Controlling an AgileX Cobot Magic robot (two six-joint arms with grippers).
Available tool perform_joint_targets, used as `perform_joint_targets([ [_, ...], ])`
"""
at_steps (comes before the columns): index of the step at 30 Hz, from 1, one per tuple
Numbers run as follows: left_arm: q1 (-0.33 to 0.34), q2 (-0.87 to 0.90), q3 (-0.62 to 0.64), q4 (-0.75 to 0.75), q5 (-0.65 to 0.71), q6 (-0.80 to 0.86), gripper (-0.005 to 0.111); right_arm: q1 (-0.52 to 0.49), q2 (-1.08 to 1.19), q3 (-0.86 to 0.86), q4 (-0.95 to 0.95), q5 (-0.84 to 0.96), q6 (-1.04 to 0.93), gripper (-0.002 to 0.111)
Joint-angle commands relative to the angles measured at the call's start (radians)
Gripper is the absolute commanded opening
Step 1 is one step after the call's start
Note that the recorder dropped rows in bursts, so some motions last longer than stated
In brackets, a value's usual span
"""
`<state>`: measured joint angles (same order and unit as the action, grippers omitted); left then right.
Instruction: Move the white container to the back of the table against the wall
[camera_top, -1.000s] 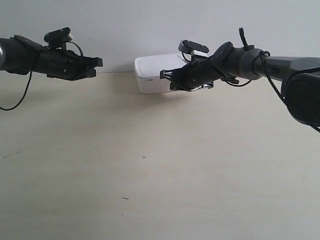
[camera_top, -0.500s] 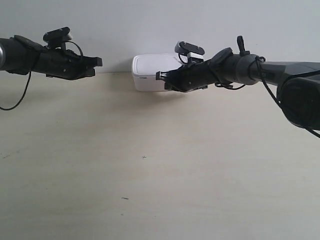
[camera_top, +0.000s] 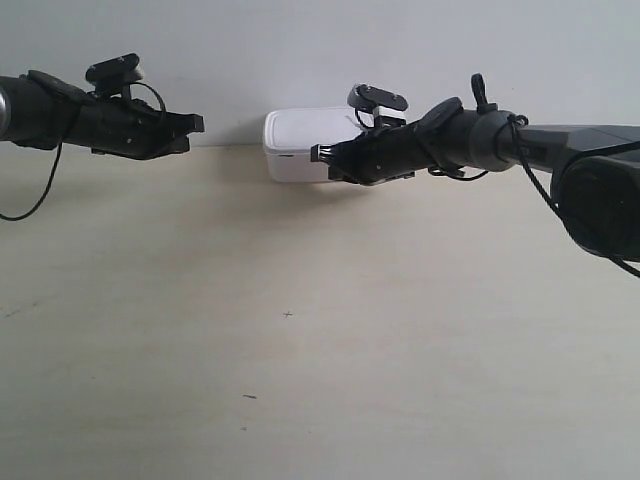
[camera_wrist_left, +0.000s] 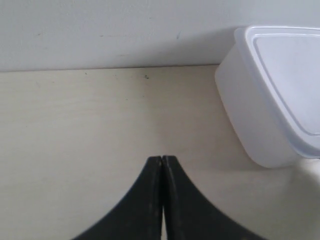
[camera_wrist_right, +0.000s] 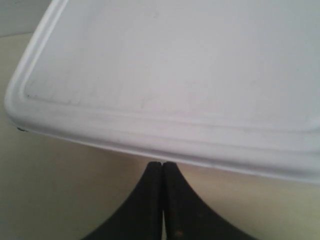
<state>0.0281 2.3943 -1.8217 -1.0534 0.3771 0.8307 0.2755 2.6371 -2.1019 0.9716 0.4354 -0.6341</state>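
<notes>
The white container (camera_top: 300, 145) stands at the back of the table (camera_top: 300, 350), right by the wall (camera_top: 300, 50). The left wrist view shows it (camera_wrist_left: 272, 100) close to the wall's foot. My right gripper (camera_top: 320, 153) is shut, its black tips (camera_wrist_right: 163, 163) at the container's side just under the lid rim (camera_wrist_right: 165, 80); whether they touch it I cannot tell. My left gripper (camera_top: 198, 124) is shut and empty (camera_wrist_left: 162, 158), hovering over the table some way from the container, pointing toward the wall.
The wall (camera_wrist_left: 125, 30) meets the table (camera_wrist_left: 75, 150) along a straight edge. A few tiny dark specks (camera_top: 288, 315) mark the wood-grain surface. A black cable (camera_top: 40, 190) hangs from the arm at the exterior view's left.
Over the last second the right gripper pushed the container back and slightly left toward the wall. Since half a second ago almost nothing has moved. The left arm has stayed still.
</notes>
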Motion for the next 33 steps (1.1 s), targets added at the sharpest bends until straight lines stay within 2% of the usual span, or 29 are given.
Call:
perform_joint_targets([
  [1, 0.001, -0.01, 0.005, -0.003, -0.012, 0.002, 0.0, -0.009, -0.013, -0.009, 0.004, -0.071, -0.01, 0.0],
  [5, 0.005, -0.01, 0.005, -0.001, 0.002, 0.002, 0.0, -0.009, -0.051, -0.009, -0.112, -0.064, 0.021, 0.0],
  [9, 0.015, -0.01, 0.005, -0.001, 0.024, 0.002, 0.0, -0.011, -0.09, -0.009, -0.298, -0.038, 0.165, 0.0],
  [16, 0.031, -0.029, 0.005, 0.004, 0.074, 0.0, 0.0, -0.011, -0.137, -0.009, -0.569, 0.149, 0.331, 0.0],
  [24, 0.033, -0.098, 0.005, 0.016, 0.081, 0.0, 0.0, -0.011, -0.144, -0.009, -0.615, 0.181, 0.438, 0.0],
  [33, 0.033, -0.127, 0.005, 0.021, 0.095, 0.0, 0.0, -0.011, -0.149, -0.009, -0.615, 0.219, 0.45, 0.0],
])
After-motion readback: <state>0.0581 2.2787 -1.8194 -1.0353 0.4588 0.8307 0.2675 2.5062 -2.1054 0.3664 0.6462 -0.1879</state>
